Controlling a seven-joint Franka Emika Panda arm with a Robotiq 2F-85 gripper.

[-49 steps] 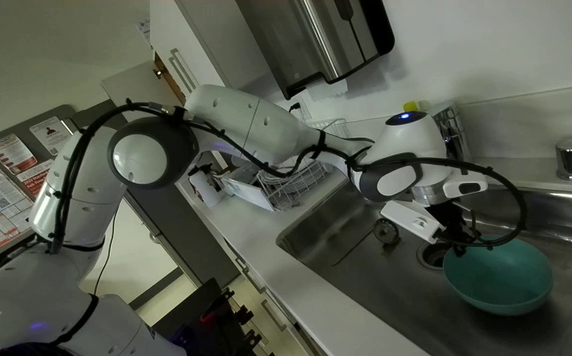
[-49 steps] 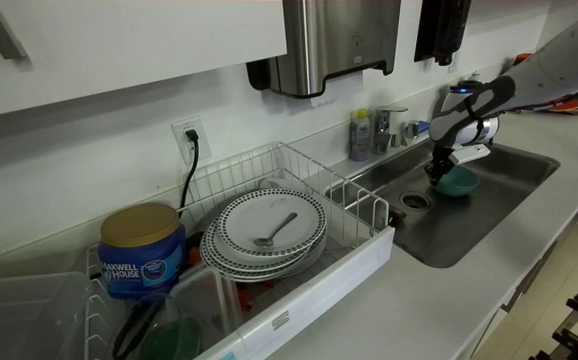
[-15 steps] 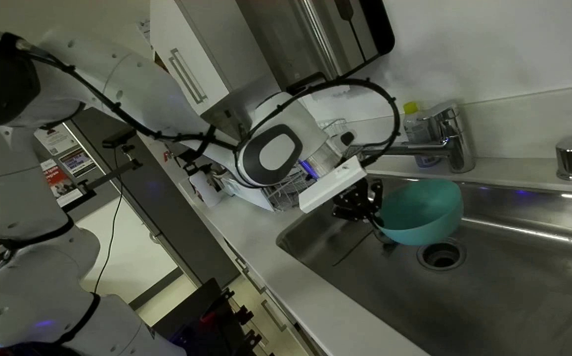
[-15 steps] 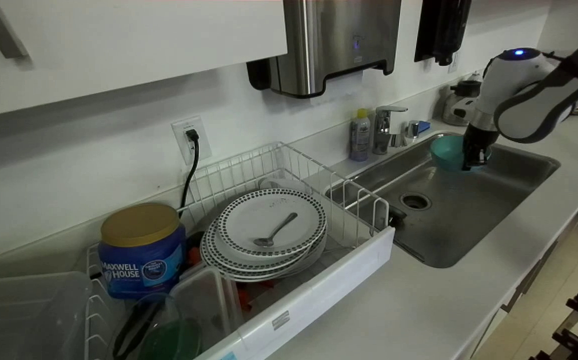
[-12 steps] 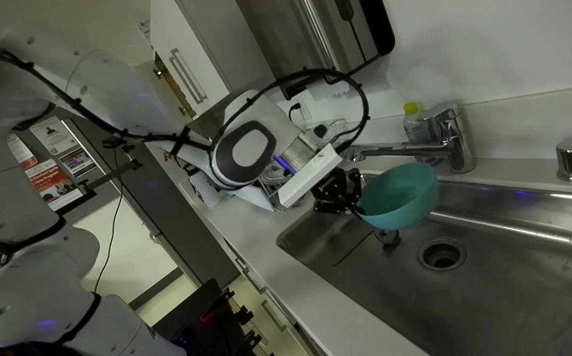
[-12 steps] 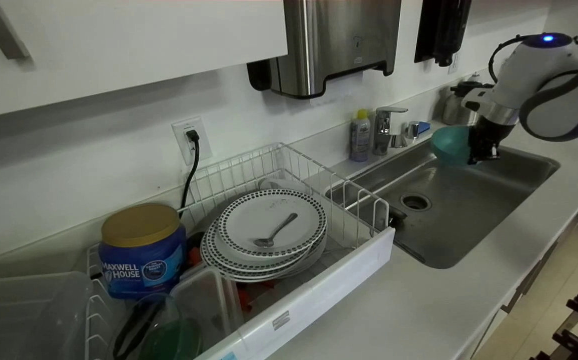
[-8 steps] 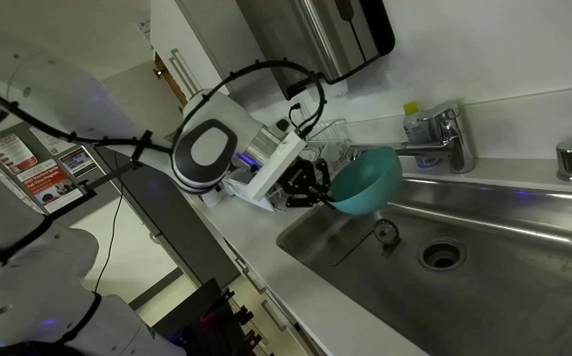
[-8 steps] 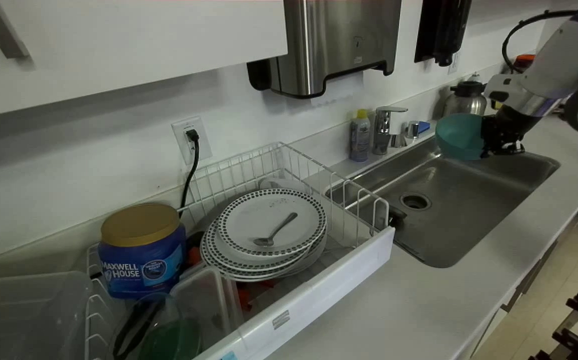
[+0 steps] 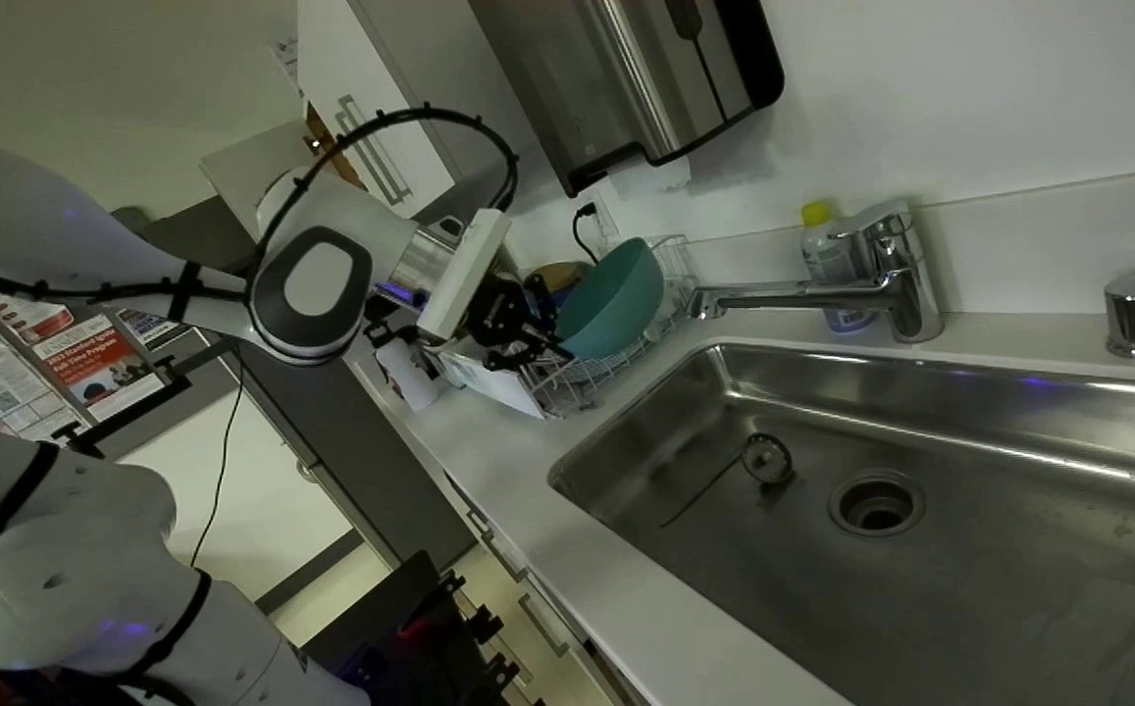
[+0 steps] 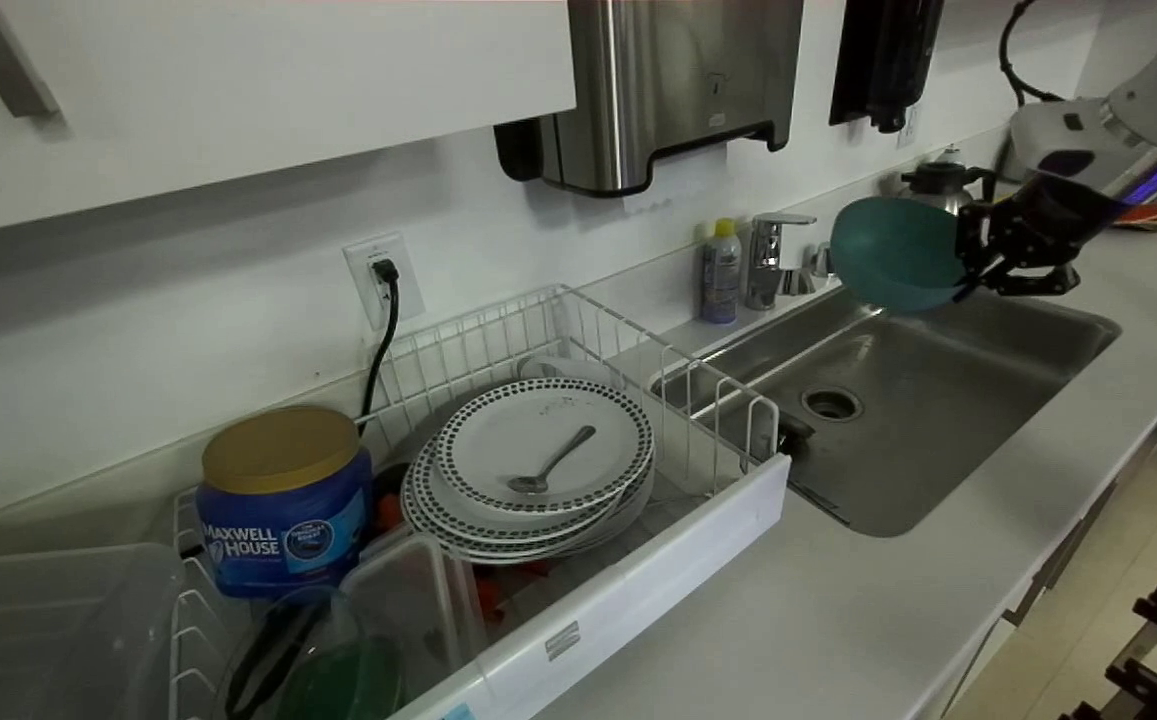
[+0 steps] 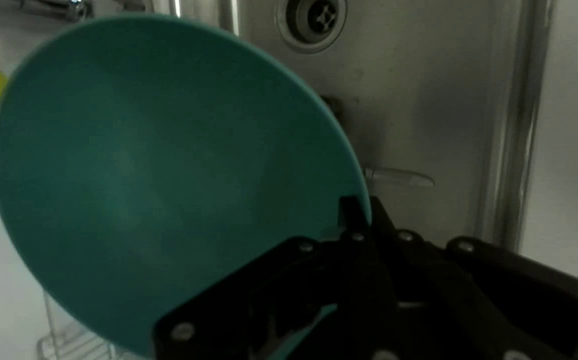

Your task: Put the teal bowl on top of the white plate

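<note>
Pinching the teal bowl (image 11: 169,175) by its rim, your hand (image 11: 362,202) has one finger inside the wall, one outside. Bowl's in the air, up off the sink (image 10: 898,440), tilted, gripped side low, no other contact visible. Transfer step, by the look of it; placing not done. Mind the faucet (image 10: 764,260) and yellow-capped bottle (image 10: 721,275) behind the sink. Likely target: the top white plate (image 10: 528,430), dotted rim, stacked in the rack (image 10: 638,590) beside the sink; no plain one can be made out. Go in high so the base clears the rack's edge nearest the sink. Level the bowl over the plate's middle before lowering; held at one rim point, it'll probably want to droop or twist, so go slow. Watch the spoon (image 10: 529,484) on that plate: the base could rock on it or shove it. Let the bowl settle fully, then spread your fingers and back straight up.
</note>
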